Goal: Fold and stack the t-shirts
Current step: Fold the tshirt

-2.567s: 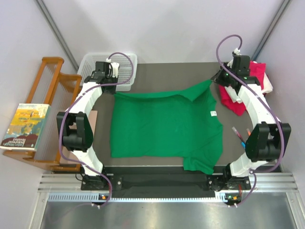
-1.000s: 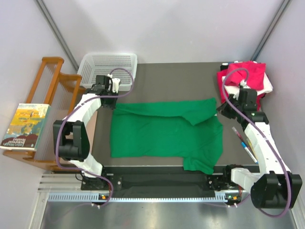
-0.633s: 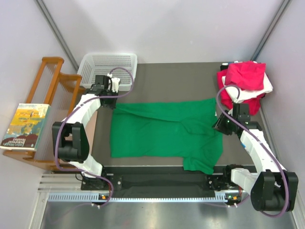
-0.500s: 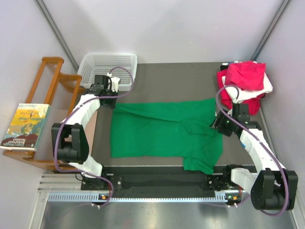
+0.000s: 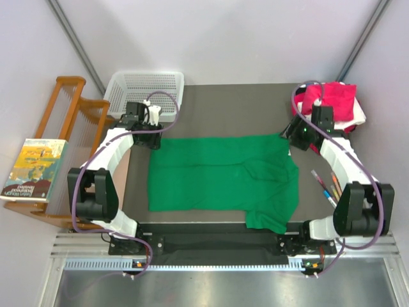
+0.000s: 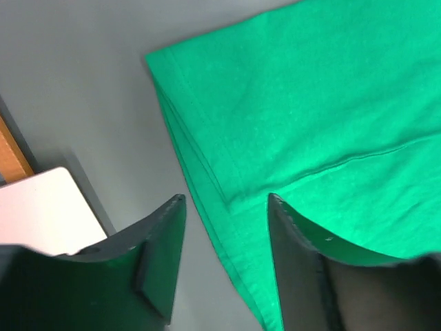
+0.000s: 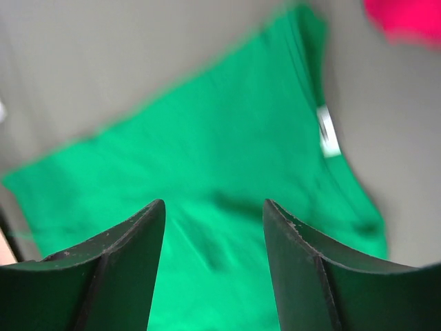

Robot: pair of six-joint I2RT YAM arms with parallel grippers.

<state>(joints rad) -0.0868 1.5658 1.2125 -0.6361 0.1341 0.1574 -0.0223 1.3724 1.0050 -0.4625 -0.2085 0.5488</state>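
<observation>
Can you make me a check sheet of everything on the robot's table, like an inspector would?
Surface: dark grey table, no stains seen.
Job's things: green shirt flat mid-table, far edge folded over; pink, red and white shirts heaped far right.
Clutter: pens right of the green shirt; white basket far left.
Grippers: left gripper open over the shirt's far-left corner; right gripper open above it, holding nothing.
Cables: a purple cable loops by each wrist.
Surroundings: wooden rack and book left of the table.
</observation>
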